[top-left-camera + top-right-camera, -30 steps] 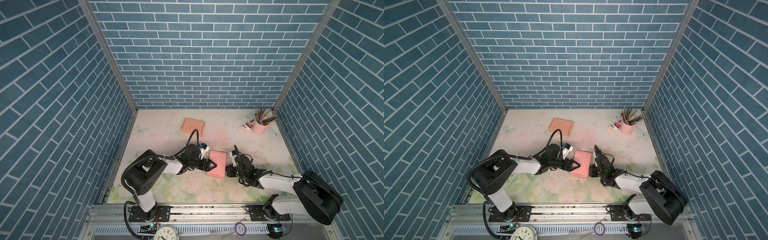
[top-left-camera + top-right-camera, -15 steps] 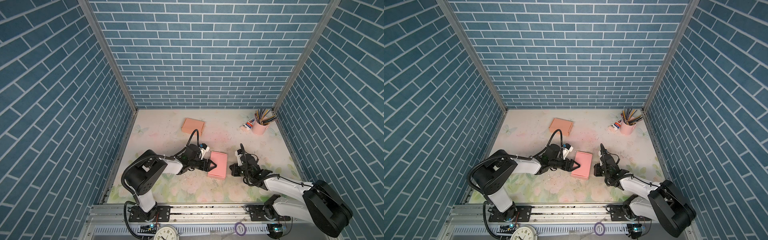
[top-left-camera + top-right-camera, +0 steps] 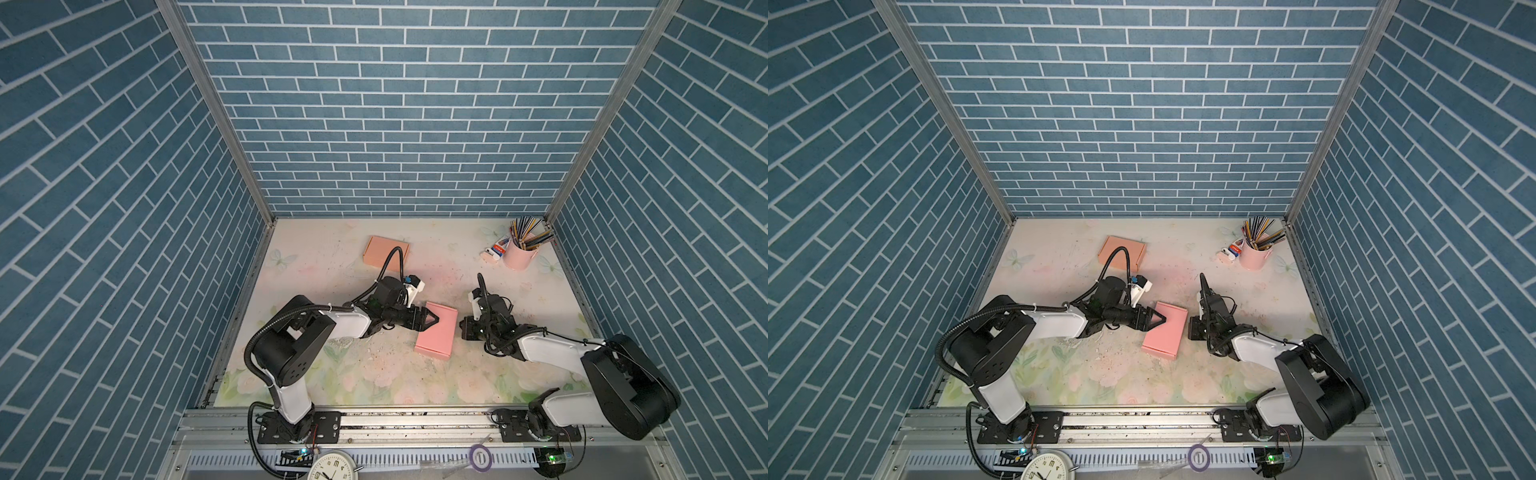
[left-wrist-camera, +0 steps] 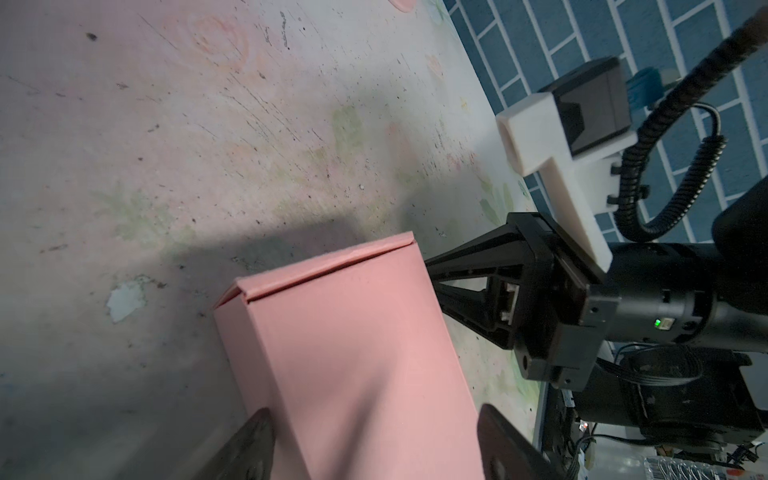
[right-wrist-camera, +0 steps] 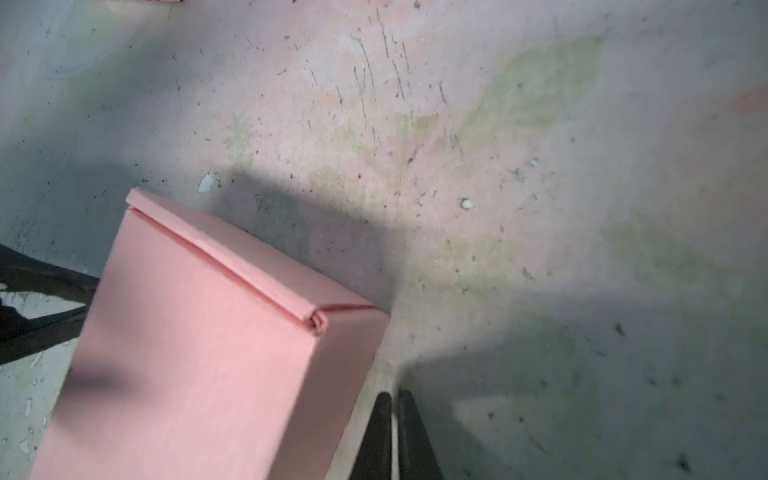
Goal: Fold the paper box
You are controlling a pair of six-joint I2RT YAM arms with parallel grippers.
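The pink paper box [image 3: 436, 334] lies folded shut near the middle of the floral table [image 3: 374, 374]. The left gripper [image 3: 433, 320] has its fingers [image 4: 253, 444] spread wide at the left long side of the box; whether they clamp it cannot be told. The right gripper [image 5: 392, 432] is fully closed, its tip just beside the box's opposite side. Well behind sit a tan box [image 3: 385, 250] and a pink pencil cup [image 3: 519, 257]. Blue brick walls [image 3: 374, 124] enclose the table.
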